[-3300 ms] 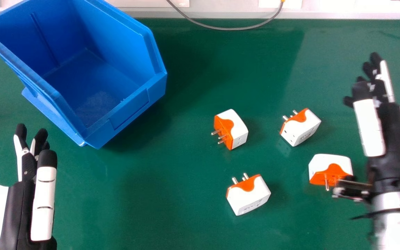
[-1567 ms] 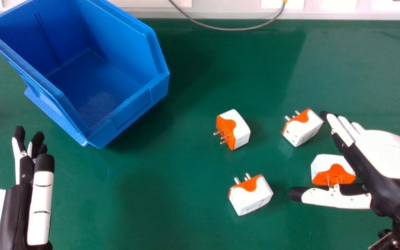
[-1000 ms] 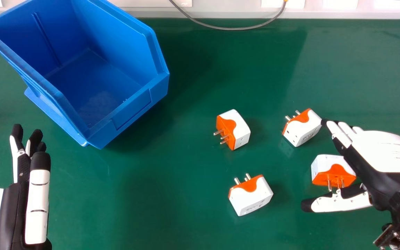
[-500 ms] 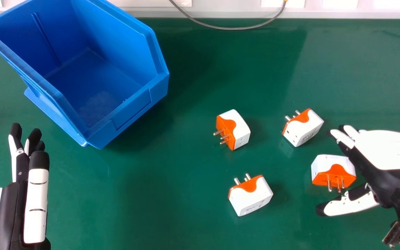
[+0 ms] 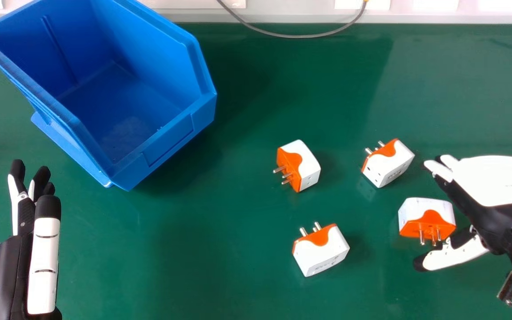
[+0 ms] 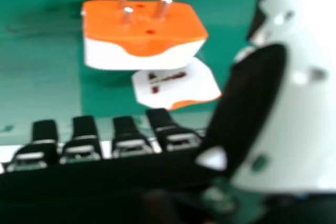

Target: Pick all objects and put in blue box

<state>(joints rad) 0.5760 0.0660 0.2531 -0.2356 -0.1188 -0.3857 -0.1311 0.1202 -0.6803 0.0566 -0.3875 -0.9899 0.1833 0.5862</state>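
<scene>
My right hand [image 5: 496, 182] is at the right of the head view, open, its thumb and fingers on either side of the nearest plug adapter [image 5: 427, 217], with a gap to it. In the right hand view the hand [image 6: 128, 142] faces an orange and white adapter [image 6: 144, 35], with another white one [image 6: 176, 83] beyond. More adapters lie on the table: one at back right [image 5: 389, 163], one at centre [image 5: 305, 164], one at front [image 5: 320, 251]. The blue box [image 5: 167, 138] stands at back left, nothing in it. My left hand [image 5: 45, 249] is open at the left edge.
The green table [image 5: 220, 266] extends between the left hand and the adapters. A grey cable [image 5: 282, 35] hangs over its far edge, in front of a pale ledge [image 5: 291, 18].
My right hand came in over the table, turned palm toward the right adapter, then drew back slightly to the right. My left hand shifted slightly left. The adapters stayed in place.
</scene>
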